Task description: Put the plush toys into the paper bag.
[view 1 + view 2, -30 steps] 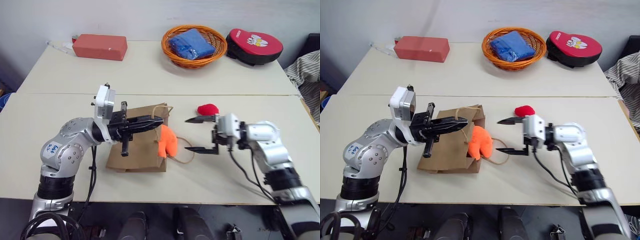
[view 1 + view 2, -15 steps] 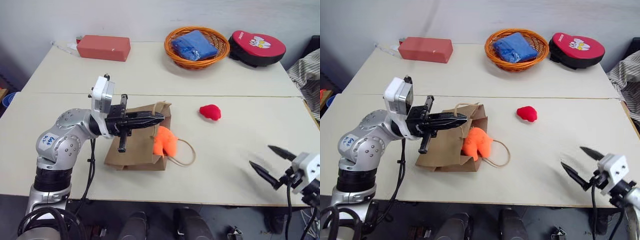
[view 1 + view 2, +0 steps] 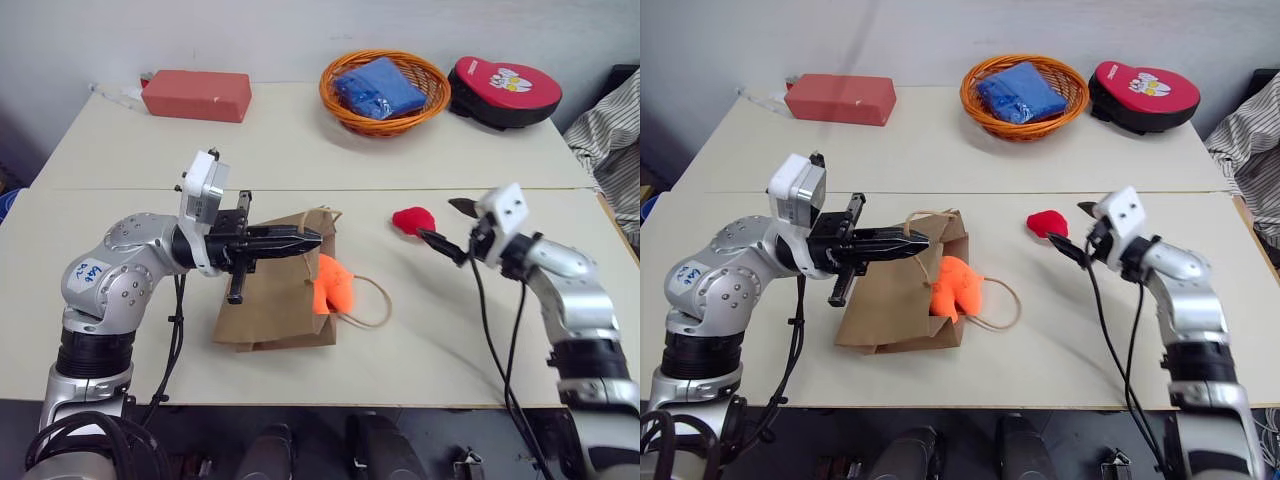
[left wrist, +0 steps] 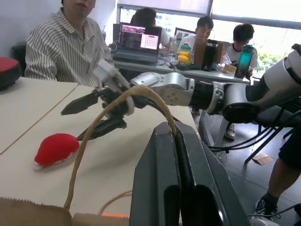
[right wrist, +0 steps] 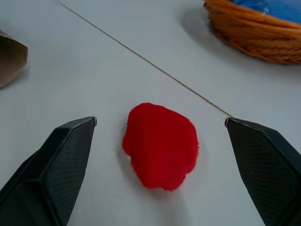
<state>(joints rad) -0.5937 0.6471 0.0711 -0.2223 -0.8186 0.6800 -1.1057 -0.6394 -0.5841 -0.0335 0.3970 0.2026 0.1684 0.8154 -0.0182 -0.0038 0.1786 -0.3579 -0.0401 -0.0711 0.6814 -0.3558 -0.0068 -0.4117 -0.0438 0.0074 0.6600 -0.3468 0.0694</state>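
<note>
The brown paper bag [image 3: 272, 305] lies on its side on the near table, its mouth toward the right. My left gripper [image 3: 312, 238] is shut on the bag's upper cord handle [image 4: 101, 120], holding that edge up. The orange plush toy [image 3: 333, 285] sits in the bag's mouth, partly sticking out. To the right, the red plush toy [image 3: 412, 220] rests on the table. My right gripper [image 5: 161, 121] is open just short of it, one finger on each side, not touching. The left wrist view shows that right gripper [image 4: 82, 117] beside the red toy [image 4: 55, 148].
On the far table stand an orange woven basket [image 3: 340, 105] holding a blue cloth, a red block [image 3: 196, 95] and a red-and-black pad [image 3: 505, 90]. A person in a striped shirt is at the right edge. Several people sit at desks beyond the table in the left wrist view.
My right arm left the spot beside the bag, swung out toward the table's near right corner, then came back to the red toy, open throughout. The left gripper kept its hold.
</note>
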